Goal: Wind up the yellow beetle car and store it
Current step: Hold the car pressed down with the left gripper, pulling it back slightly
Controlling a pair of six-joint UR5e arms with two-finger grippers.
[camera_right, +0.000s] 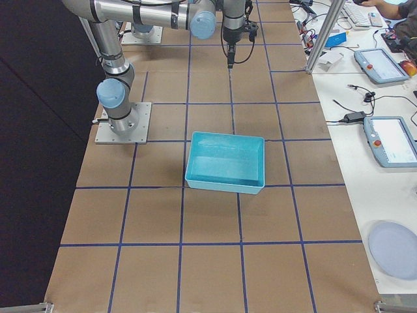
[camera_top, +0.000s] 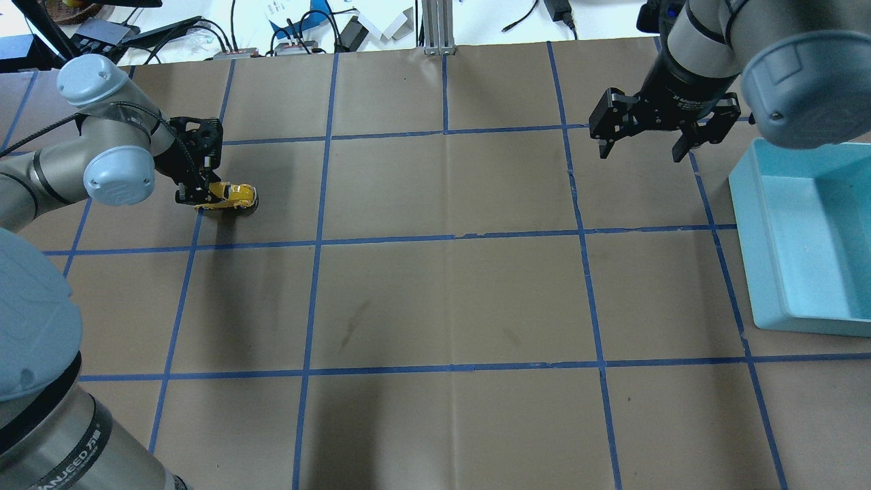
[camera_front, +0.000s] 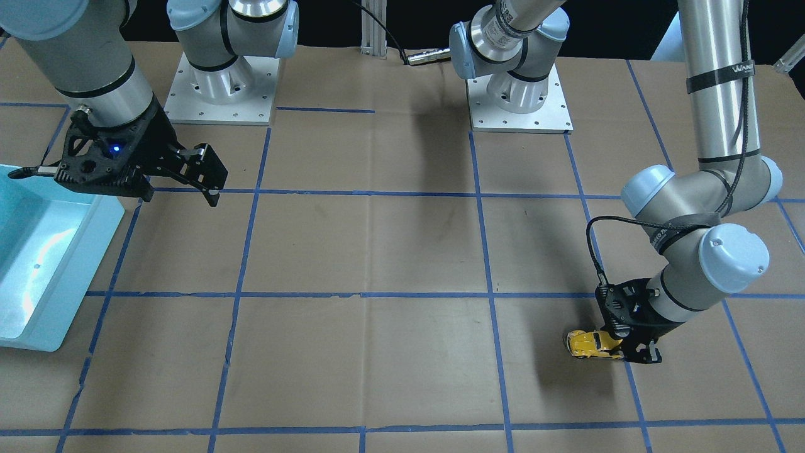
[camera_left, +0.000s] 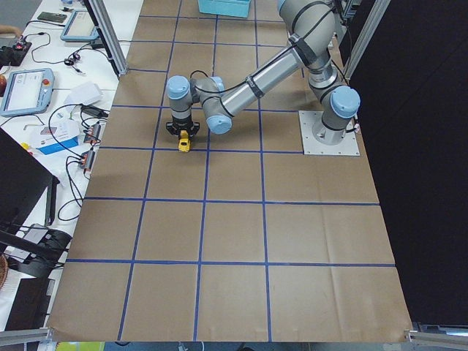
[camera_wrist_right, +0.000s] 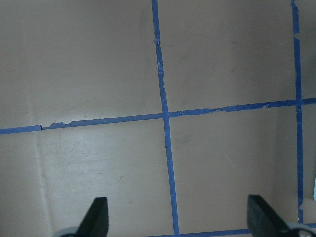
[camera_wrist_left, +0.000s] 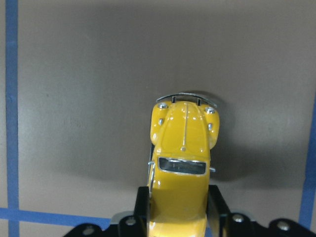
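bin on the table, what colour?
Plain light turquoise-blue, no pattern. The bin shows best in the exterior right view.

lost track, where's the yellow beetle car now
In the overhead view the yellow beetle car is at far left, its rear clamped in the left gripper, far from the blue bin at right.

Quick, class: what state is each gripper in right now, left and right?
The left gripper is closed on the yellow beetle car.
The right gripper is open, holding nothing.
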